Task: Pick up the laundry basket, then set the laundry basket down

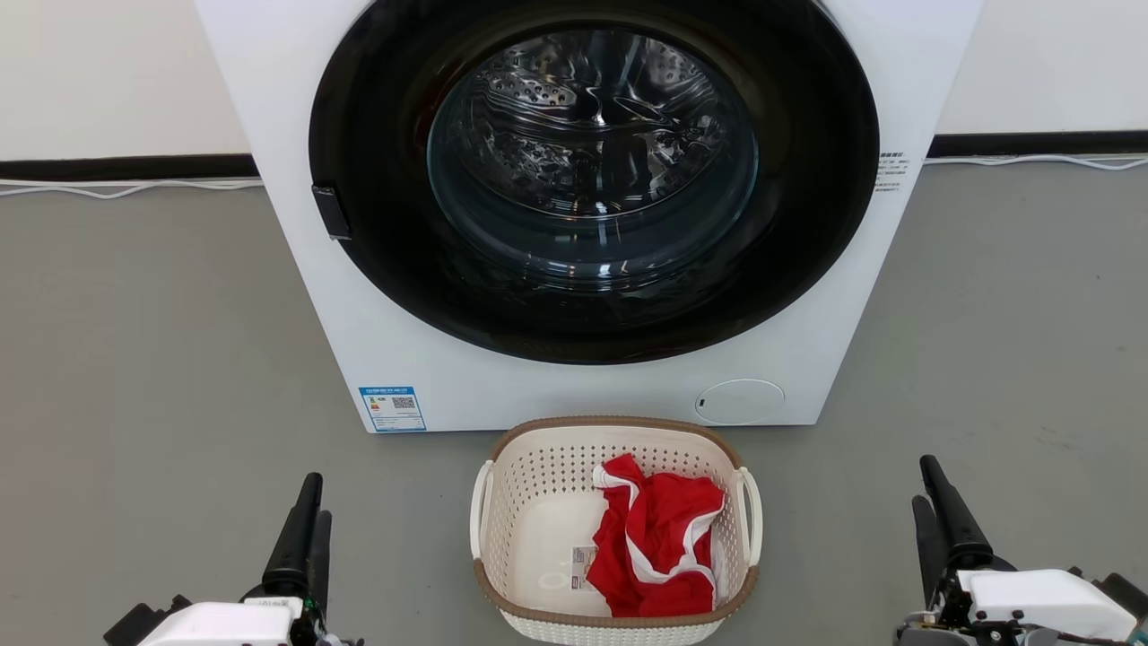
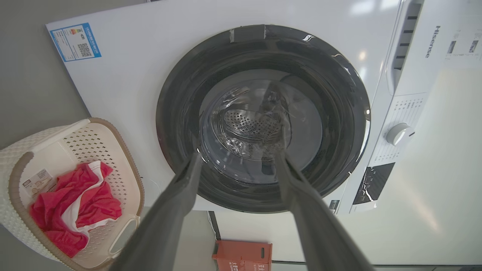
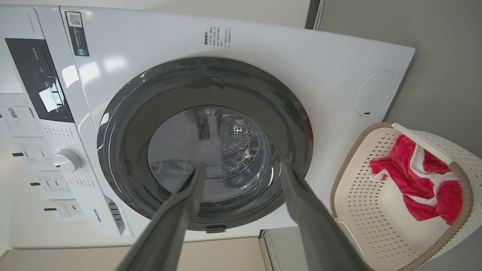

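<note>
Resting on the floor (image 1: 161, 359), the laundry basket (image 1: 617, 421) sits upright between the two tools. It is inboard of the left tool (image 1: 317, 498) and inboard of the right tool (image 1: 924, 483), well apart from both. Not lifted, so by my reading the pick-up step is not yet begun.

The white loop handles (image 1: 482, 507) sit on the two short sides, one facing each tool. That is likely why the arms flank the basket: one handle per tool.

Contents: a crumpled red garment with white trim (image 1: 659, 547), heaped toward the right-tool side, with a barcode sticker (image 1: 583, 567) on the bare bottom beside it. The load is off-centre, so a lift may tip toward the right tool unless both sides rise together.

Left tool: released, fingers (image 2: 169, 210) spread wide in its wrist view, nothing between them. Right tool: likewise spread and empty in its wrist view.

Both point ahead, past the basket, at the washing machine (image 1: 395, 359). It stands just beyond the basket's far rim, and its round glass door (image 1: 592, 170) appears closed. Cannot tell whether rim and machine touch.

Next move, as I judge it: each tool goes inward and down to its handle.
</note>
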You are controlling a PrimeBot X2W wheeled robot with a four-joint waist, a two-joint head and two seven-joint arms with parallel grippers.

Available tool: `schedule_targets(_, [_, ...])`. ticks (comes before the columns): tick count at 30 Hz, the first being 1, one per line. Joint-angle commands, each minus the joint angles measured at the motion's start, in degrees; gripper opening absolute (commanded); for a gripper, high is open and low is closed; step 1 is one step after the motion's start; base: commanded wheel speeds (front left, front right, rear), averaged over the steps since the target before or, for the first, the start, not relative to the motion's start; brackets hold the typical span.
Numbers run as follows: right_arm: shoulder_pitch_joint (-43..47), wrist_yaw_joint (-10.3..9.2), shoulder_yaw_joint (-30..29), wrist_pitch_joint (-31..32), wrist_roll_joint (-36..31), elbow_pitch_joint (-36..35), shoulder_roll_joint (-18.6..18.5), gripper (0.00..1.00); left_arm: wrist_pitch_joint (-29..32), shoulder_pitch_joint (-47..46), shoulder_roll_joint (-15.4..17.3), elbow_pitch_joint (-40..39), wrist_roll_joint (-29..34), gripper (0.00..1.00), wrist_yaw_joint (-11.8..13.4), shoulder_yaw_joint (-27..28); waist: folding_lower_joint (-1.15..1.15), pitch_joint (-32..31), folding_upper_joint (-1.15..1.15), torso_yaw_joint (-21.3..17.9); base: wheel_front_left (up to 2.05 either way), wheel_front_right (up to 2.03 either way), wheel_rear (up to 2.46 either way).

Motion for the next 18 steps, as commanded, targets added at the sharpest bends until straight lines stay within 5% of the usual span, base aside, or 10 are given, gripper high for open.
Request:
schedule_targets(1, [-1.36, 0.12, 0.57, -0.84, -1.48, -1.42, -0.45, 1.0, -0.49, -0.96, 0.45, -1.66, 1.12, 1.0, -0.13, 0.18, -0.01, -0.01, 0.0, 0.02, 0.0, 0.0, 0.0])
schedule_targets(18, [-1.39, 0.17, 1.19, -3.69, -19.43, -1.85, -0.5, 1.0, -3.35, -0.48, 0.56, -2.05, 14.02, 1.0, 0.79, -0.07, -0.01, -0.18, 0.0, 0.2, 0.0, 0.0, 0.0])
